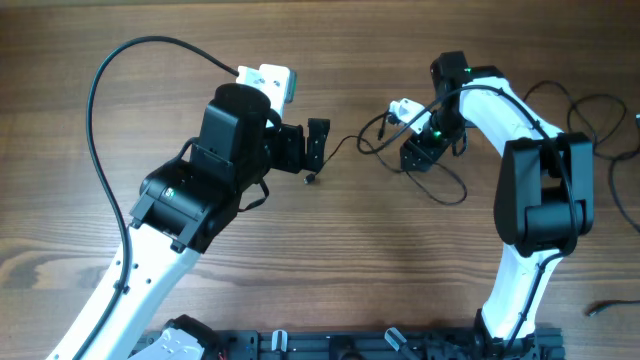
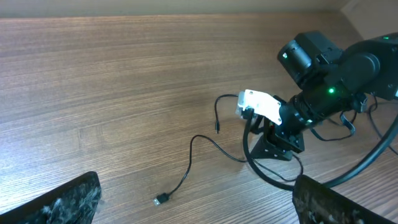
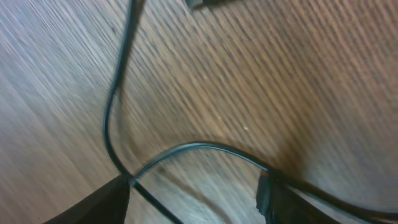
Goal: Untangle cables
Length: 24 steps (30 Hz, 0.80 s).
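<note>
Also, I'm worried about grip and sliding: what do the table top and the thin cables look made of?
Table: wood or wood-look laminate, brown with long straight grain lines, low sheen; which I cannot tell. Cable: dark flexible jacket, probably rubber or soft plastic, smooth with a faint highlight along its curve.

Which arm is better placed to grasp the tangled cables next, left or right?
Right. The right end effector is down on the cables, one running between its open jaws; the left end effector hovers apart.
</note>
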Motion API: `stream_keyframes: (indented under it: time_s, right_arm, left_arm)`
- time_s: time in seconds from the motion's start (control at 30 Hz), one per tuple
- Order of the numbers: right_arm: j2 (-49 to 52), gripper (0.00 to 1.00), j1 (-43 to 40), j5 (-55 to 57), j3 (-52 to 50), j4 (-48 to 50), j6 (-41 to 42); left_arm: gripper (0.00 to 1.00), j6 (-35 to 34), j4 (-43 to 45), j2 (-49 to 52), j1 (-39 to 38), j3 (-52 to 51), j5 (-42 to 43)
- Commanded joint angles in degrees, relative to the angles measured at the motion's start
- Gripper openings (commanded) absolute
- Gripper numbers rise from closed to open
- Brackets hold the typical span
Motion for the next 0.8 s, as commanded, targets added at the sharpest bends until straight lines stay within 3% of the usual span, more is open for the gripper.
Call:
stream_keyframes:
  time_s: [0.0, 0.33, 0.47, 0.53, 0.77]
  right_arm:
    - [2.6, 0.67, -0.1, 6.2, -1.8, 0.9, -5.7]
    - [2.6, 0.63, 3.8, 6.0, -7.5, 2.9, -5.6]
    - [2.6, 0.52, 4.7, 8.6, -7.5, 4.2, -4.5]
    - [2.6, 0.52, 4.7, 11.1, -7.5, 6.6, -1.0]
    - [0.3, 0.49, 4.6, 10.8, -7.4, 7.5, -4.7]
  left_arm:
    - [1.00, -0.7, 0.2, 0.0, -0.1, 0.2, -0.6]
    - [1.00, -0.7, 0.2, 0.0, -0.1, 0.2, -0.6]
    - [1.00, -0.7, 0.2, 0.0, -0.1, 0.2, -0.6]
    - [1.00, -0.7, 0.2, 0.0, -0.1, 0.2, -0.6]
    - [1.00, -0.7, 0.2, 0.0, -0.1, 0.2, -0.6]
